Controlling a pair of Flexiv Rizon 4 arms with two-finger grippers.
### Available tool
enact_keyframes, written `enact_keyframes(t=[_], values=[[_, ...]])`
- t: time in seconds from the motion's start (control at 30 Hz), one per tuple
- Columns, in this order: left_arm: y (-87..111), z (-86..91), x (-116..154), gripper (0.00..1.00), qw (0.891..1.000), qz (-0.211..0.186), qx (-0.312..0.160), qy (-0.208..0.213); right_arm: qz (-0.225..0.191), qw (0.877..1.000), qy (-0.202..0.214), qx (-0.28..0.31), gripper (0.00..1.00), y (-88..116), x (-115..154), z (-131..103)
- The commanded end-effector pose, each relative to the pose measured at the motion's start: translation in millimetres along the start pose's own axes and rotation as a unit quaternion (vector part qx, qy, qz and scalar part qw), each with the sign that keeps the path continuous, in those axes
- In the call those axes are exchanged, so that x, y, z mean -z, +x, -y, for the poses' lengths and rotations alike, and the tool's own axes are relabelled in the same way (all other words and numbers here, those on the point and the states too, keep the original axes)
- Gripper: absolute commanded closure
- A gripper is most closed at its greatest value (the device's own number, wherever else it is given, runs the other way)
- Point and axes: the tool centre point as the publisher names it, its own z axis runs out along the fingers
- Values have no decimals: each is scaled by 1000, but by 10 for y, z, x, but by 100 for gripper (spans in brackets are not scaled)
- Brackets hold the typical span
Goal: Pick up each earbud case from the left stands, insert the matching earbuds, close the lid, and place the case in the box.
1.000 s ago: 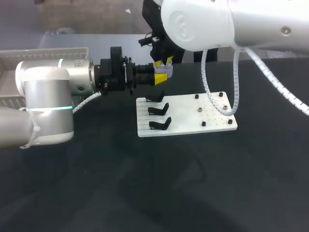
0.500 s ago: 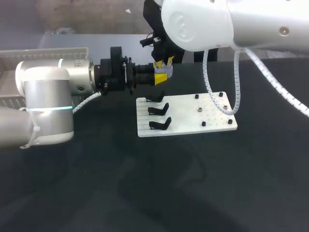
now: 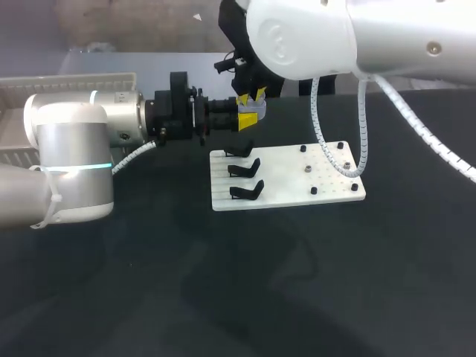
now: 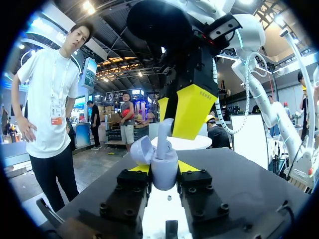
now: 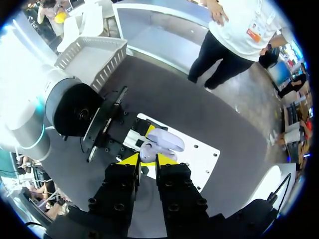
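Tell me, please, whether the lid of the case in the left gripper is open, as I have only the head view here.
Observer: Yes. The left wrist view shows the earbud case clamped in the left gripper, with its lid swung open to one side.
Operator: Thank you. Does the right gripper hold anything?
Observer: It does. In the right wrist view the right gripper is shut on a pale earbud.
Operator: Is that earbud seated in the case?
Observer: Not fully. Seen from the left wrist, most of it stands above the case's rim.
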Motion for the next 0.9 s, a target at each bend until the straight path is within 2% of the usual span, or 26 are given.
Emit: enact_keyframes(t=[0.03,0.9], values=[[8,13,-2,100,1000,2,-2,-3,-4,1000,0,-1,100,-29,-27,12],[8,13,-2,100,1000,2,-2,-3,-21,1000,3,20,100,-33,-148,11]])
